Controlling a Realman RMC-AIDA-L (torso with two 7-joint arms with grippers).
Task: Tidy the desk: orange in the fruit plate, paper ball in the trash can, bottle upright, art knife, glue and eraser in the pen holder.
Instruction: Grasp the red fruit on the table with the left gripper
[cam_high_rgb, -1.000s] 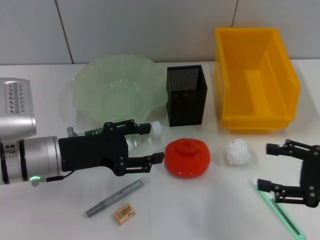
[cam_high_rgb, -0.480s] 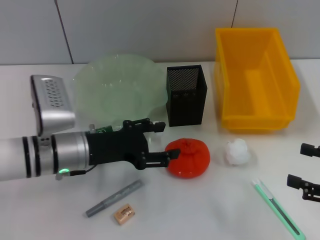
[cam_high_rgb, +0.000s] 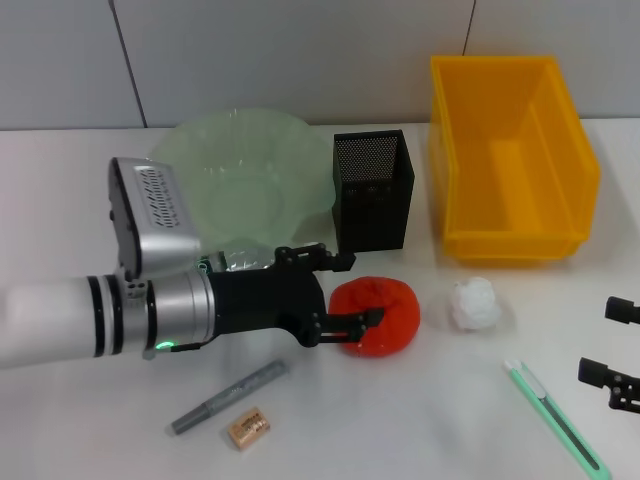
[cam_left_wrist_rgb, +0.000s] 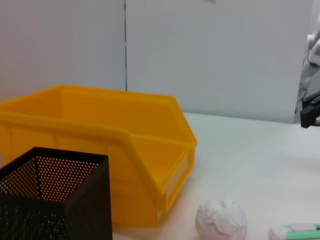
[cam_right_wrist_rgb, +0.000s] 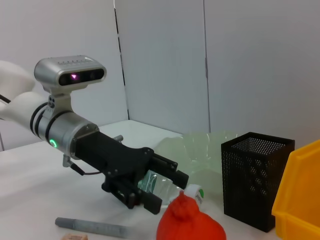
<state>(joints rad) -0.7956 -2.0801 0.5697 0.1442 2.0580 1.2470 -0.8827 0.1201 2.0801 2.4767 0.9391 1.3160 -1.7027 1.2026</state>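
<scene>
Closest to the robot, the small tan eraser block and the grey glue stick pen sit side by side, untouched, and the mint-green art knife lies off to the right. The right gripper has backed away to the table's right edge over the last second, jaws apart and holding nothing, so it's basically parked.

The real change is the left gripper: it has slid across from the left and now has its open fingers above and just short of the squashy red-orange fruit. Not clamped yet as far as I can tell. The clear plastic bottle is lying on its side right beside that gripper.

So I'd say the orange goes first, then over to the pale green glass fruit plate behind. Crumpled white paper ball waits near the yellow plastic bin, black mesh pen holder between plate and bin.
</scene>
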